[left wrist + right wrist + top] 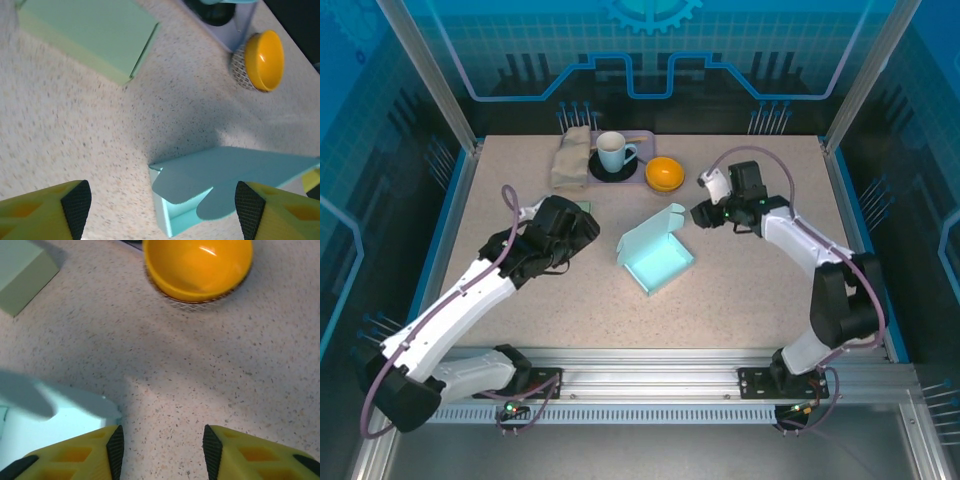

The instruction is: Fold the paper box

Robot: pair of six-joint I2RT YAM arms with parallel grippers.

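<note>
The light blue paper box (655, 255) lies in the middle of the table, its tray open upward and a flap raised on its far side. My left gripper (582, 228) hovers just left of it, open wide. In the left wrist view the box's corner and rounded flaps (225, 175) sit between the left gripper (162, 205) fingers without touching either pad. My right gripper (705, 215) is at the box's far right corner, open. In the right wrist view it (163, 452) has only bare table between its pads, and the box edge (50, 415) lies by its left finger.
An orange bowl (664, 174) sits behind the box, close to the right gripper. Beside it a tray (642, 138) holds a light blue cup (613, 152) on a dark saucer, with a folded cloth (570, 157) to the left. A flat pale green box (90, 35) lies near the left gripper.
</note>
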